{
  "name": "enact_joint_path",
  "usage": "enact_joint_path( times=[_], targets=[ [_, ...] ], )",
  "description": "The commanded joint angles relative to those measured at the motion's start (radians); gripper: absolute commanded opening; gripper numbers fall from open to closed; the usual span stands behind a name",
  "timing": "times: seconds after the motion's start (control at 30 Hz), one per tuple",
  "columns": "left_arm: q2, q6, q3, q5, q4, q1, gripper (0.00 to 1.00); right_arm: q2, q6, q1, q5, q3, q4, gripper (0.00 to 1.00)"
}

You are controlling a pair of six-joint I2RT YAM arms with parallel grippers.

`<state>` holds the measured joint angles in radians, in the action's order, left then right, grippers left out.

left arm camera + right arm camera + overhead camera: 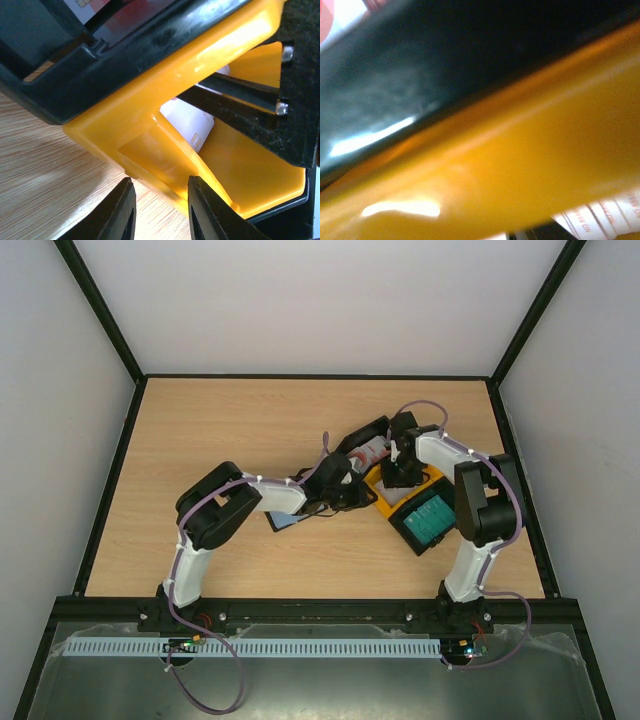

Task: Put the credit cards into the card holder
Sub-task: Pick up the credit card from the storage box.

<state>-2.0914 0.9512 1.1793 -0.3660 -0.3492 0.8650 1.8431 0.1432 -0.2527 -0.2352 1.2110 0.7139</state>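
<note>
Two black fingers [120,215] of the left gripper [161,187] fill the bottom edge of the left wrist view. They stand partly apart, and the lower corner of the yellow bin [250,170] sits between their tips. The jaws have just closed part way, likely on the bin's corner; whether either finger touches the plastic is unclear.

Inside the yellow bin, at the centre of that view, a pale card [187,122] leans tilted with a dark bar crossing above it. The far black bin [75,80] runs across the upper left, joined to the yellow one.

From overhead, the three joined bins lie right of centre on the wooden table [220,430]. Red-and-white cards [372,450] are in the far black bin. Teal cards [428,515] are in the near black bin [412,538], at the lower right of the group.

The right gripper [403,475] hangs over the yellow bin. Its own camera gives only a blur of yellow and black, with a strip of white card and red lettering at the lower right. I cannot tell whether its jaws are apart or gripping anything.

The card holder [283,521] lies on the table just left of centre, half hidden under the left forearm. It shows pale blue lining and sits apart from the bins.
</note>
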Motion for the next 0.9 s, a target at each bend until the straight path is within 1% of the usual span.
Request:
enact_joint_path(
  times=[0.0,0.07,0.33,0.5,0.87],
  targets=[
    [-0.034,-0.005,0.033,0.016,0.038,0.003,0.30,0.005,0.010,0.003,-0.047,-0.006,0.029,0.26],
    [-0.039,-0.005,0.038,0.019,0.046,0.003,0.30,-0.009,0.019,0.004,-0.051,-0.012,0.036,0.24],
    [-0.052,-0.006,0.061,0.030,0.070,0.001,0.29,-0.078,0.040,0.003,-0.074,-0.016,0.093,0.21],
    [-0.056,-0.004,0.063,0.036,0.077,-0.002,0.30,-0.123,0.045,0.001,-0.114,-0.048,0.101,0.21],
    [-0.055,-0.003,0.063,0.039,0.083,-0.007,0.30,-0.198,0.074,-0.007,-0.131,-0.117,0.103,0.20]
  ],
)
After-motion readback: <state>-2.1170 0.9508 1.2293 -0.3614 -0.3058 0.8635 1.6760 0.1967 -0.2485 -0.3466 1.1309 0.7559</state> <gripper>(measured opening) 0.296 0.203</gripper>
